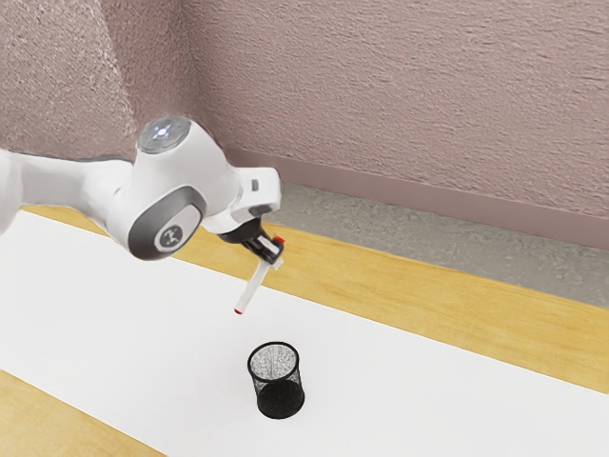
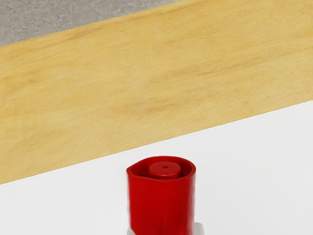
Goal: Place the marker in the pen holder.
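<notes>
Up above the white strip, your gripper is clamped on the marker, near its red cap, and the long white body hangs free below. You have the marker in the air, slanted, cap end up, the far tip leaning down toward the exterior view's left. And there's the goal: the pen holder, upright, mouth open, well apart from that tip and nearer the camera.

So this looks like the carry, and the grab is behind you. Bring the tip over the mouth first, keeping it higher than the rim. Then turn your wrist until the marker stands closer to plumb; come in on this slant and the tip could catch the rim and shove the light-looking mesh over. Aim by the low tip, not by your hand, because the lean sets them apart. Lower gently, let go only once the tip is well inside.

Under it all, the smooth white strip runs along a yellow wooden table; the holder might slide there if nudged. Beyond the table edge lies mottled grey floor, then a rough pinkish wall.
</notes>
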